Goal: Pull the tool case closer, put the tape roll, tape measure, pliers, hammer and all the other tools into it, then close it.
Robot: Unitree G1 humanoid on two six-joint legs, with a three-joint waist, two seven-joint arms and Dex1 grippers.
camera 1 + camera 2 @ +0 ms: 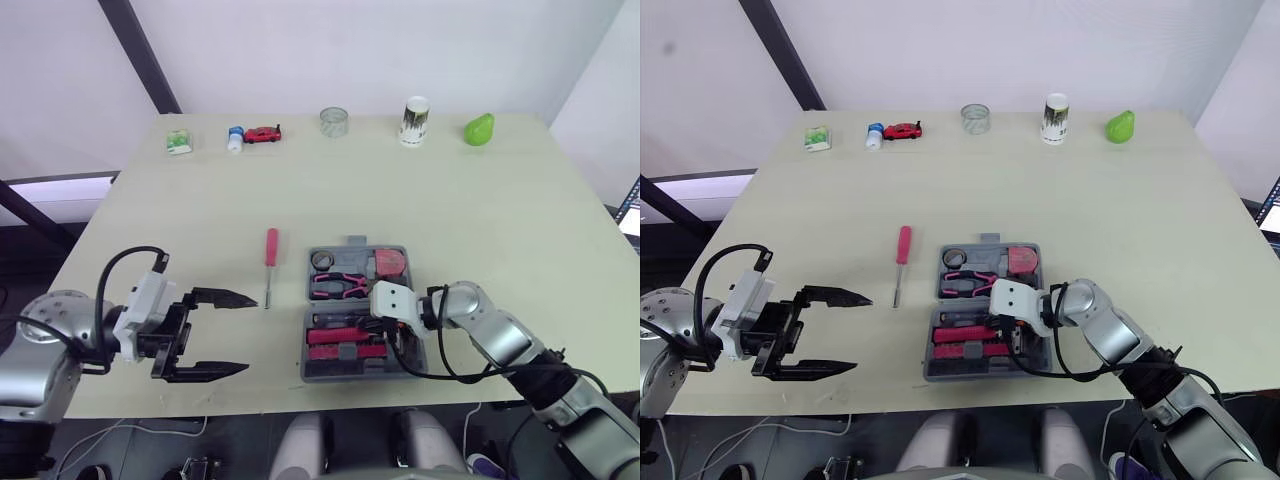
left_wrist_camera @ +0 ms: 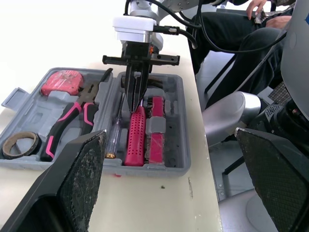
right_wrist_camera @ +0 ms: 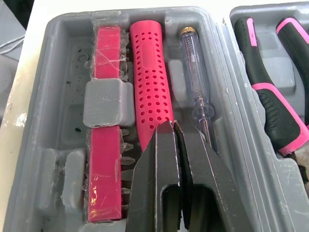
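**Right gripper (image 3: pixel 171 126) seats a tool in the open tool case (image 2: pixel 145 166) at the table's near edge**
Its fingers, pressed together, touch the end of the pink perforated handle (image 3: pixel 149 72), apparently pushing it into its moulded slot; pliers (image 1: pixel 338 285) and tape roll (image 1: pixel 322 260) lie in the far half. The left gripper (image 1: pixel 252 333) hangs spread wide near the red screwdriver (image 1: pixel 270 255), which lies left of the case. No lettering is readable.

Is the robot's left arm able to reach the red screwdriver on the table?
Probably yes. The left end effector is open, and the red screwdriver lies on bare table just ahead of it, outside the tool case, with nothing between them.
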